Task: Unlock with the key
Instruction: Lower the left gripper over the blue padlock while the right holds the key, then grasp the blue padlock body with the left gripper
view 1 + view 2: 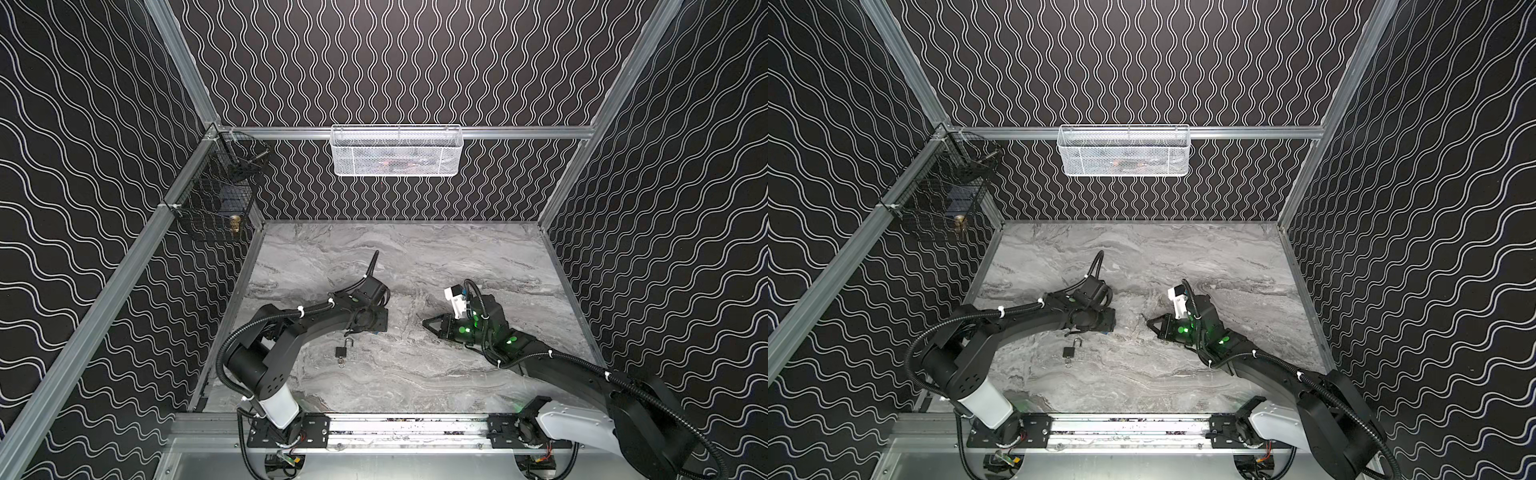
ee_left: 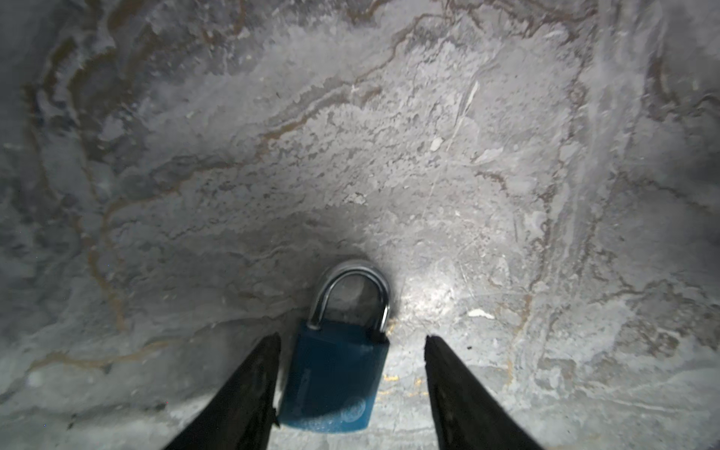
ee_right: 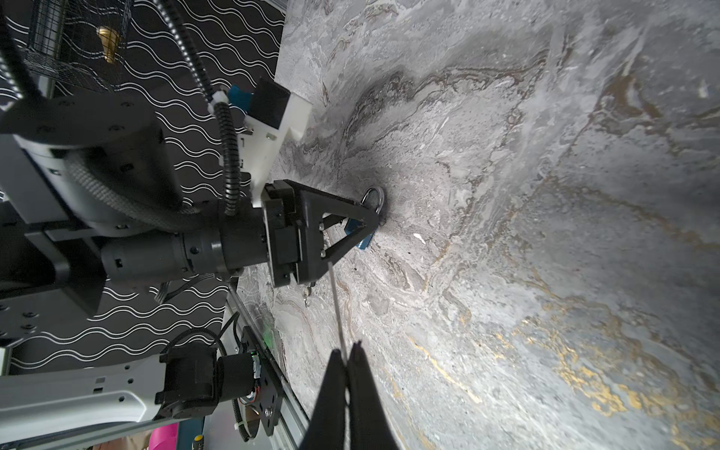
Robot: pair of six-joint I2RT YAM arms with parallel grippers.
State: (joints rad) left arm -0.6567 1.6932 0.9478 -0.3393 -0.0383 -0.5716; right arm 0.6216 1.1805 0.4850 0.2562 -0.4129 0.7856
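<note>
A small blue padlock (image 2: 331,382) lies flat on the marble table (image 1: 415,257), its steel shackle (image 2: 350,288) pointing away from my left gripper (image 2: 352,336). That gripper is open. The padlock body lies between its fingers, close against one finger, with a wide gap to the other. In both top views a second, black padlock (image 1: 343,352) (image 1: 1068,352) lies left of centre, its shackle looking swung out. A small metal thing is at its near end; I cannot tell whether it is in the keyhole. My right gripper (image 3: 352,348) (image 1: 424,323) is shut, apart to the right. A thin grey key is held in its tips.
A white mesh basket (image 1: 395,151) hangs on the back wall. A black wire basket (image 1: 216,208) holding a brass object (image 1: 235,224) hangs in the back left corner. The metal base rail (image 1: 407,426) runs along the table's front edge.
</note>
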